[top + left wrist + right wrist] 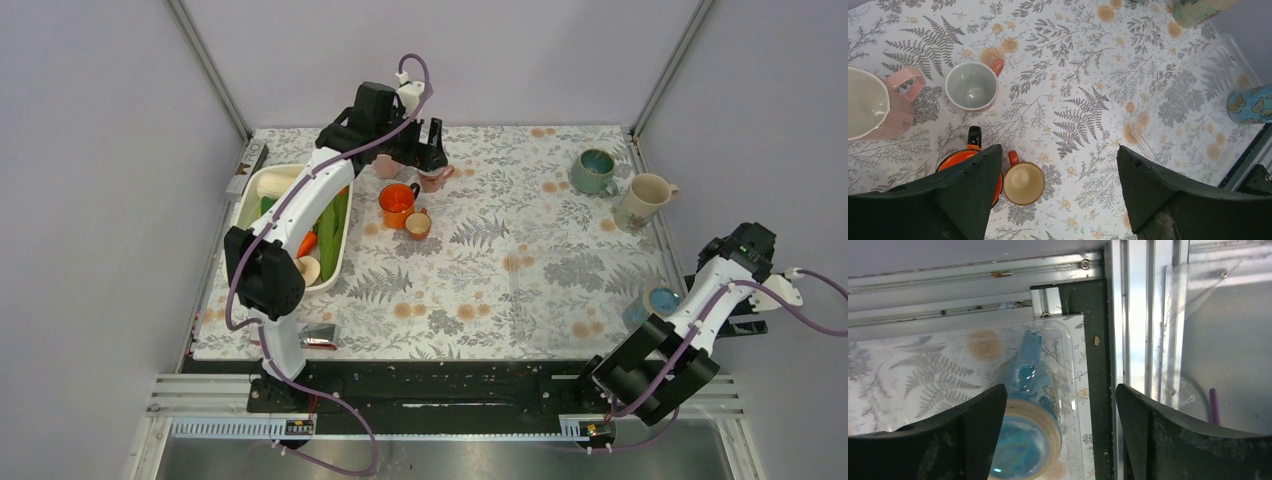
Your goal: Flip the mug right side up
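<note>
Blue mug (1023,440): stands mouth down, directly under the right pincer (1060,390), closer to its left finger, which hides part of the foot ring.
Mug details: tan foot ring and a glossy blue underside; the handle points away from the pincer toward the metal frame.
Right pincer: fingers spread wide, above the mug and not touching it.
Clear tray (1068,340): lies under the mug, at the corner of the surface (500,270) below this pincer.
Markings: butterflies are printed on the mug's wall; the surface cloth shows ferns and flowers.
Left wrist view only: shows the butterfly print on the blue mug (1250,105), far to the right of the left pincer (1060,150).
Top view only: shows the blue mug (660,300) as a small blue circle beside the right arm.
Left pincer: fingers spread, with nothing between them, hanging over a group of mugs.
Under its left finger: an orange mug (955,159), partly hidden, with a small tan mug (1023,183) just beside it.
Beyond that finger: a pink mug with a grey inside (971,86) and a larger pink mug (878,107).
Top view, far right: a teal mug (594,170) and a cream mug (640,200), well beyond the right pincer.
Top view, left: a white tub (255,185) of vegetables beside the left arm.
</note>
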`<state>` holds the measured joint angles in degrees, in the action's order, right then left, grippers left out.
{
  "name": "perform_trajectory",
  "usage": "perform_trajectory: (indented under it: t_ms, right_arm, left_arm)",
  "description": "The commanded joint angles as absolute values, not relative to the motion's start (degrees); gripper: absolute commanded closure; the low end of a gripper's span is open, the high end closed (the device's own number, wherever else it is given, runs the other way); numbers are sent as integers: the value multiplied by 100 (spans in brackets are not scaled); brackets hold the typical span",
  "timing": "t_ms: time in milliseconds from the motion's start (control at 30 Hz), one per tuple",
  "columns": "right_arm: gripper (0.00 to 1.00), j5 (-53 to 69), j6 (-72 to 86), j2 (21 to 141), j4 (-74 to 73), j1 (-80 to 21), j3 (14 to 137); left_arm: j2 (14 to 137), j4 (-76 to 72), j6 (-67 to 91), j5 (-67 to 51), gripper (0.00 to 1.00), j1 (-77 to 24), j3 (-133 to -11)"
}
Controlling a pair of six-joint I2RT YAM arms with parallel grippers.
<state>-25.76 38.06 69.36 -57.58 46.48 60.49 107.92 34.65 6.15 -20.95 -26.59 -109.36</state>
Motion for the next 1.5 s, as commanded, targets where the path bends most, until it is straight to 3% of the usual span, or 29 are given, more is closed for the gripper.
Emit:
perform_trajectory:
  t_ms: [0,667,767,833,900,1000,1133,1467]
  right_arm:
    - [12,-2367,4188,7042,-5314,4832,5701]
    - [19,-1257,4073,8330,-4257,4834,5530]
    - [34,-1299,3936,8257,-4063,4834,5382]
    - [53,-1228,3825,8192,-3973,4834,5347]
    - [78,-1002,3678,8108,-3865,4834,5313]
    - [100,-340,3499,7884,-3573,4814,5166]
    - [100,522,3256,7597,-3303,4417,5185]
    - [100,2550,3020,6158,-2336,2330,5340]
  left_arm:
    - [10309,3051,701,-2419,13,-2531,-10688]
    - [10193,3024,495,-2268,13,-2573,-10634]
    - [10208,3037,468,-2245,14,-2597,-10629]
    - [10218,3025,479,-2230,14,-2610,-10630]
    - [10217,3023,478,-2252,14,-2623,-10630]
    - [10218,3024,456,-2291,14,-2642,-10633]
    - [10247,3019,422,-2342,14,-2654,-10648]
    - [10229,2877,328,-3446,14,-2861,-10494]
